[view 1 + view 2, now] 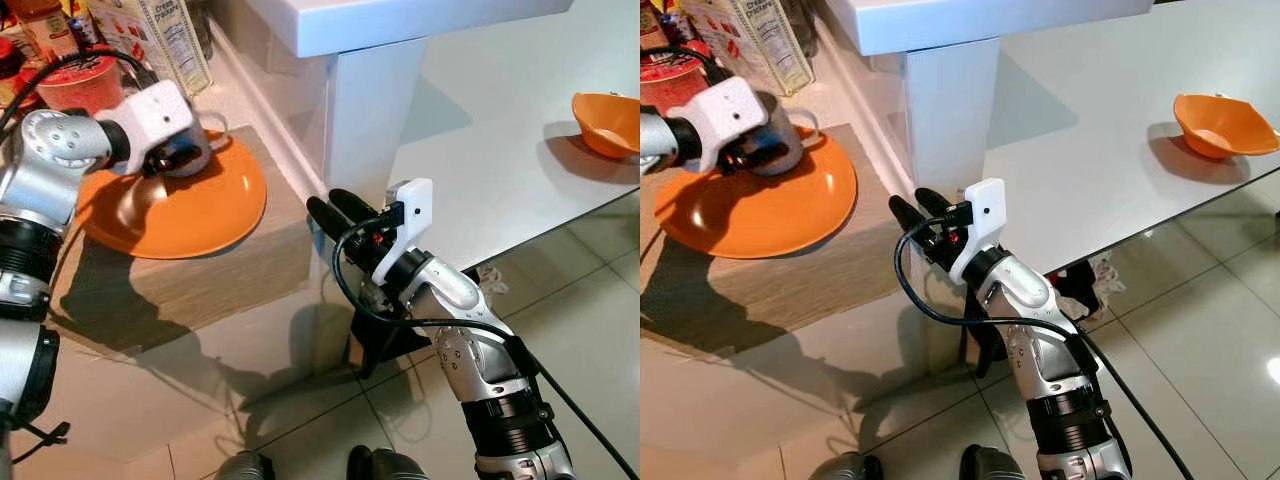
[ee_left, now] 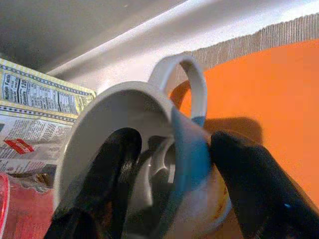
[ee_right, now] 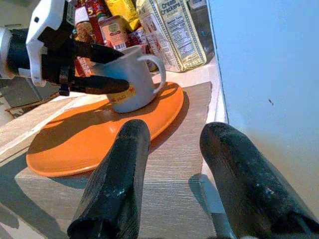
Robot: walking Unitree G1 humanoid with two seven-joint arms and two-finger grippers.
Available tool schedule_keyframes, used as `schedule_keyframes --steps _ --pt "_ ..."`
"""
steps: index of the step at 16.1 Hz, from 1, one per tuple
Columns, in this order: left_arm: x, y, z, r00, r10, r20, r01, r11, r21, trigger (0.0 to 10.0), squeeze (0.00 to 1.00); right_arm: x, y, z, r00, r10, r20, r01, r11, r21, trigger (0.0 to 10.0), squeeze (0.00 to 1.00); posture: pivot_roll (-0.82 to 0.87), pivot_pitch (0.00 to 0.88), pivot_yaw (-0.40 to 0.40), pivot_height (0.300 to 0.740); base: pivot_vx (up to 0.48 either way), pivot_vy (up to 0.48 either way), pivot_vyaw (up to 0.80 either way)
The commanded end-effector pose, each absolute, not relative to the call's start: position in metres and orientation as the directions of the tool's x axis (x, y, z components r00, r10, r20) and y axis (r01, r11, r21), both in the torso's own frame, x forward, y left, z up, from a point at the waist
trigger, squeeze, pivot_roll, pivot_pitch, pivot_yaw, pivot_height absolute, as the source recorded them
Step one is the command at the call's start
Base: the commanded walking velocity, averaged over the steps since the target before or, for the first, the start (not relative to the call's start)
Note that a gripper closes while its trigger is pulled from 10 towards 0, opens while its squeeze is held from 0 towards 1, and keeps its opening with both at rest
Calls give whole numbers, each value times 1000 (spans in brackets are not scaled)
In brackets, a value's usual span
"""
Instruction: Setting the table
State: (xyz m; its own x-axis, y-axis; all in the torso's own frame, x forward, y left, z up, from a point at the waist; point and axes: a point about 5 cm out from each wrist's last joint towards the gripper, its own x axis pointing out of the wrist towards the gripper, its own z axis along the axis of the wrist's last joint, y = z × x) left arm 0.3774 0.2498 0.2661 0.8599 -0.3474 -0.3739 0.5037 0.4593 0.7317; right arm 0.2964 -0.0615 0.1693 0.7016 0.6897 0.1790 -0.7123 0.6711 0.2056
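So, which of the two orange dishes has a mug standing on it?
The flat plate on the mat, where the left tool is at the mug; the bowl is empty.

Cracker box and red tub behind placemat.

Left gripper at a grey mug standing on an orange plate; the plate rests on a woven placemat. Right gripper, fingers slightly parted and holding nothing, hangs beside the white pillar. An orange bowl sits on the white table, well apart from the plate. A cracker box stands behind the mug.
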Motion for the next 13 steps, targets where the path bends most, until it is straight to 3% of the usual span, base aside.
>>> schedule_keyframes --steps 1,13 --pt "378 247 278 868 -356 -346 485 451 749 0 0 297 -64 168 718 676 165 -696 687 209 10000 0 -97 125 -5 740 0 0 0" --pt "363 234 270 796 -433 -424 585 369 722 0 0 305 -65 165 754 644 131 -656 725 210 10000 0 -89 107 -13 740 0 0 0"
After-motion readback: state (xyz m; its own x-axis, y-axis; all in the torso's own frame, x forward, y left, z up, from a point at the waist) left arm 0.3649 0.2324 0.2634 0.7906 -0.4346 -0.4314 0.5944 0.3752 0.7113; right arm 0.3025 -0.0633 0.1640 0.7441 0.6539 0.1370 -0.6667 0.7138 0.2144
